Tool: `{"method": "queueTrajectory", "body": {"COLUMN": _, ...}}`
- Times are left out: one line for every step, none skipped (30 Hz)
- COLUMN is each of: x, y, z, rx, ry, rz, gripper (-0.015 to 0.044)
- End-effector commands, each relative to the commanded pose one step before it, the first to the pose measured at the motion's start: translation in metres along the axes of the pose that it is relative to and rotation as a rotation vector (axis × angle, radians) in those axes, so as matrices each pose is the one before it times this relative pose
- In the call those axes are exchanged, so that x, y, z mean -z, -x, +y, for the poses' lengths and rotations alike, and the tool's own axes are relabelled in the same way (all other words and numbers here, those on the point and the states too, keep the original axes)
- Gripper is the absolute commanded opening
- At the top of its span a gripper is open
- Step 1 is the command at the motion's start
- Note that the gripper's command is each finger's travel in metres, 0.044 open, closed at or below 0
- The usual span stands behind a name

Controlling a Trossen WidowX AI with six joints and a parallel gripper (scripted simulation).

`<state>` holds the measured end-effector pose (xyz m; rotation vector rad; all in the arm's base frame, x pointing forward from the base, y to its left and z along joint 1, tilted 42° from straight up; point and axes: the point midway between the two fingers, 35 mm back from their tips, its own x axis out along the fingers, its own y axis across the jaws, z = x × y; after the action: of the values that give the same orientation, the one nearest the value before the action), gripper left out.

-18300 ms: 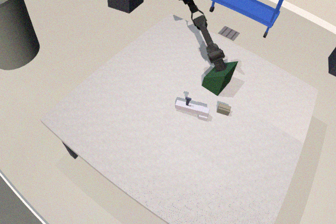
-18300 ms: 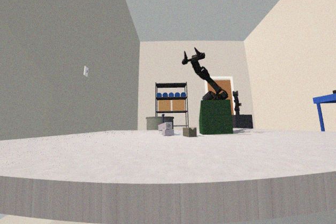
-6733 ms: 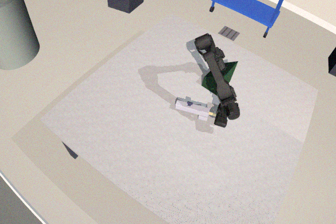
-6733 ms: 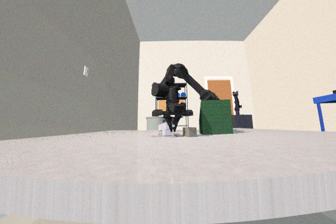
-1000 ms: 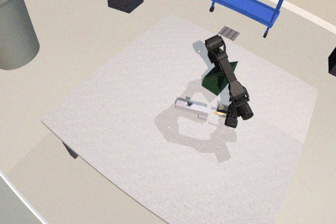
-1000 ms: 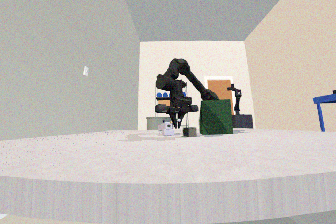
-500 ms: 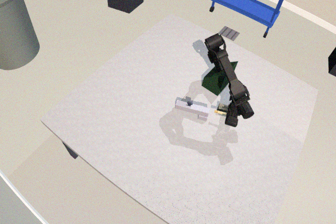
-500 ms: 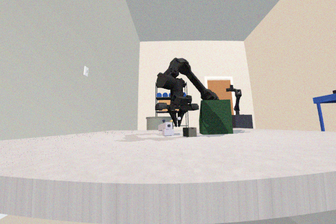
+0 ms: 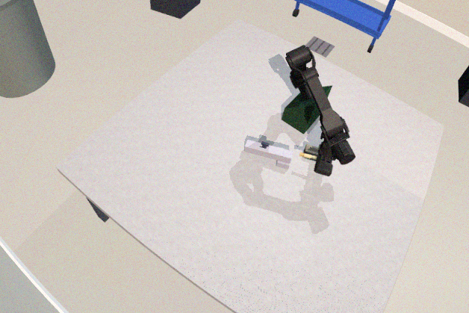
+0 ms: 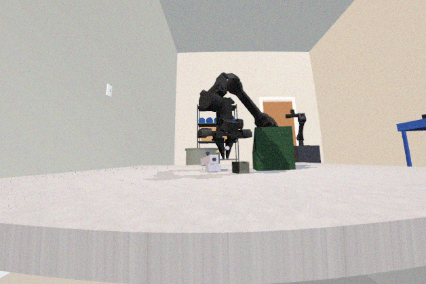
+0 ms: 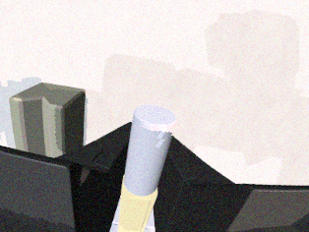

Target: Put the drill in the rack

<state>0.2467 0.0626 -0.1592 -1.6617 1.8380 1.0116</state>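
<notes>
The end effector (image 9: 311, 157) (image 10: 225, 158) (image 11: 145, 132) grips the drill (image 9: 308, 155) (image 10: 226, 148) (image 11: 149, 152) between its fingers, at the wrist view's lower middle, above the counter (image 9: 181, 195) (image 10: 206, 201) (image 11: 197, 29).

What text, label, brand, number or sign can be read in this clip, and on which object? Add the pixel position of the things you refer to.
None can be read in any view.
The drill (image 11: 149, 152): no lettering shows on its visible part.
The gripper (image 10: 225, 157): no brand can be made out.
The wall plate (image 10: 108, 90): a small dark mark, too small to tell whether it is a sign.
</notes>
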Motion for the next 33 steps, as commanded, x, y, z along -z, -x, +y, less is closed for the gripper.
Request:
{"method": "queueTrajectory", "body": {"x": -0.00019, "y": 0.00326, "z": -0.00085, "rx": 0.00155, "ry": -0.0063, "rz": -0.00487, "gripper": 0.0000}}
{"method": "queueTrajectory", "body": {"x": 0.00005, "y": 0.00045, "z": 0.00003, "rx": 0.00000, "ry": 0.0000, "rz": -0.00002, "gripper": 0.0000}}
{"method": "queueTrajectory", "body": {"x": 0.00005, "y": 0.00045, "z": 0.00003, "rx": 0.00000, "ry": 0.0000, "rz": -0.00002, "gripper": 0.0000}}
{"method": "queueTrajectory", "body": {"x": 0.00005, "y": 0.00045, "z": 0.00002, "rx": 0.00000, "ry": 0.0000, "rz": -0.00002, "gripper": 0.0000}}
{"method": "queueTrajectory", "body": {"x": 0.00004, "y": 0.00045, "z": 0.00002, "rx": 0.00000, "ry": 0.0000, "rz": -0.00002, "gripper": 0.0000}}
{"method": "queueTrajectory", "body": {"x": 0.00004, "y": 0.00045, "z": 0.00002, "rx": 0.00000, "ry": 0.0000, "rz": -0.00002, "gripper": 0.0000}}
{"method": "queueTrajectory", "body": {"x": 0.00004, "y": 0.00045, "z": 0.00001, "rx": 0.00000, "ry": 0.0000, "rz": -0.00002, "gripper": 0.0000}}
{"method": "queueTrajectory", "body": {"x": 0.00004, "y": 0.00045, "z": 0.00001, "rx": 0.00000, "ry": 0.0000, "rz": -0.00002, "gripper": 0.0000}}
{"method": "queueTrajectory", "body": {"x": 0.00004, "y": 0.00044, "z": 0.00000, "rx": 0.00000, "ry": 0.0000, "rz": -0.00002, "gripper": 0.0000}}
{"method": "queueTrajectory", "body": {"x": 0.00004, "y": 0.00044, "z": 0.00000, "rx": 0.00000, "ry": 0.0000, "rz": -0.00002, "gripper": 0.0000}}
{"method": "queueTrajectory", "body": {"x": 0.00004, "y": 0.00044, "z": 0.00000, "rx": 0.00000, "ry": 0.0000, "rz": -0.00002, "gripper": 0.0000}}
{"method": "queueTrajectory", "body": {"x": 0.00003, "y": 0.00044, "z": -0.00001, "rx": 0.00000, "ry": 0.0000, "rz": -0.00002, "gripper": 0.0000}}
{"method": "queueTrajectory", "body": {"x": 0.00003, "y": 0.00043, "z": -0.00002, "rx": 0.00000, "ry": 0.0000, "rz": -0.00002, "gripper": 0.0000}}
{"method": "queueTrajectory", "body": {"x": 0.00003, "y": 0.00043, "z": -0.00002, "rx": 0.00000, "ry": 0.0000, "rz": -0.00002, "gripper": 0.0000}}
{"method": "queueTrajectory", "body": {"x": 0.00003, "y": 0.00043, "z": -0.00002, "rx": 0.00000, "ry": 0.0000, "rz": -0.00002, "gripper": 0.0000}}
{"method": "queueTrajectory", "body": {"x": 0.00003, "y": 0.00043, "z": -0.00002, "rx": 0.00000, "ry": 0.0000, "rz": -0.00002, "gripper": 0.0000}}
{"method": "queueTrajectory", "body": {"x": 0.00003, "y": 0.00043, "z": -0.00003, "rx": 0.00000, "ry": 0.0000, "rz": -0.00002, "gripper": 0.0000}}
{"method": "queueTrajectory", "body": {"x": 0.00002, "y": 0.00042, "z": -0.00004, "rx": 0.00000, "ry": 0.0000, "rz": -0.00002, "gripper": 0.0000}}
{"method": "queueTrajectory", "body": {"x": 0.00002, "y": 0.00042, "z": -0.00004, "rx": 0.00000, "ry": 0.0000, "rz": -0.00002, "gripper": 0.0000}}
{"method": "queueTrajectory", "body": {"x": 0.00002, "y": 0.00042, "z": -0.00004, "rx": 0.00000, "ry": 0.0000, "rz": -0.00002, "gripper": 0.0000}}
{"method": "queueTrajectory", "body": {"x": 0.00002, "y": 0.00042, "z": -0.00005, "rx": 0.00000, "ry": 0.0000, "rz": -0.00002, "gripper": 0.0000}}
{"method": "queueTrajectory", "body": {"x": 0.00001, "y": 0.00041, "z": -0.00006, "rx": 0.00000, "ry": 0.0000, "rz": -0.00002, "gripper": 0.0000}}
{"method": "queueTrajectory", "body": {"x": 0.00001, "y": 0.00041, "z": -0.00006, "rx": 0.00000, "ry": 0.0000, "rz": -0.00002, "gripper": 0.0000}}
{"method": "queueTrajectory", "body": {"x": 0.00001, "y": 0.00040, "z": -0.00006, "rx": 0.00000, "ry": 0.0000, "rz": -0.00002, "gripper": 0.0000}}
{"method": "queueTrajectory", "body": {"x": 0.00000, "y": 0.00039, "z": -0.00006, "rx": 0.00000, "ry": 0.0000, "rz": -0.00002, "gripper": 0.0000}}
{"method": "queueTrajectory", "body": {"x": 0.00000, "y": 0.00038, "z": -0.00007, "rx": 0.00000, "ry": 0.0000, "rz": -0.00002, "gripper": 0.0000}}
{"method": "queueTrajectory", "body": {"x": 0.00000, "y": 0.00037, "z": -0.00007, "rx": 0.00000, "ry": 0.0000, "rz": -0.00002, "gripper": 0.0000}}
{"method": "queueTrajectory", "body": {"x": -0.00001, "y": 0.00036, "z": -0.00007, "rx": 0.00000, "ry": 0.0000, "rz": -0.00002, "gripper": 0.0000}}
{"method": "queueTrajectory", "body": {"x": -0.00001, "y": 0.00036, "z": -0.00008, "rx": 0.00000, "ry": 0.0000, "rz": -0.00002, "gripper": 0.0000}}
{"method": "queueTrajectory", "body": {"x": -0.00001, "y": 0.00035, "z": -0.00008, "rx": 0.00000, "ry": 0.0000, "rz": -0.00002, "gripper": 0.0000}}
{"method": "queueTrajectory", "body": {"x": -0.00002, "y": 0.00034, "z": -0.00008, "rx": 0.00001, "ry": 0.0000, "rz": -0.00002, "gripper": 0.0000}}
{"method": "queueTrajectory", "body": {"x": -0.00002, "y": 0.00033, "z": -0.00009, "rx": 0.00001, "ry": 0.0000, "rz": -0.00002, "gripper": 0.0000}}
{"method": "queueTrajectory", "body": {"x": -0.00003, "y": 0.00033, "z": -0.00009, "rx": 0.00001, "ry": 0.0000, "rz": -0.00002, "gripper": 0.0000}}
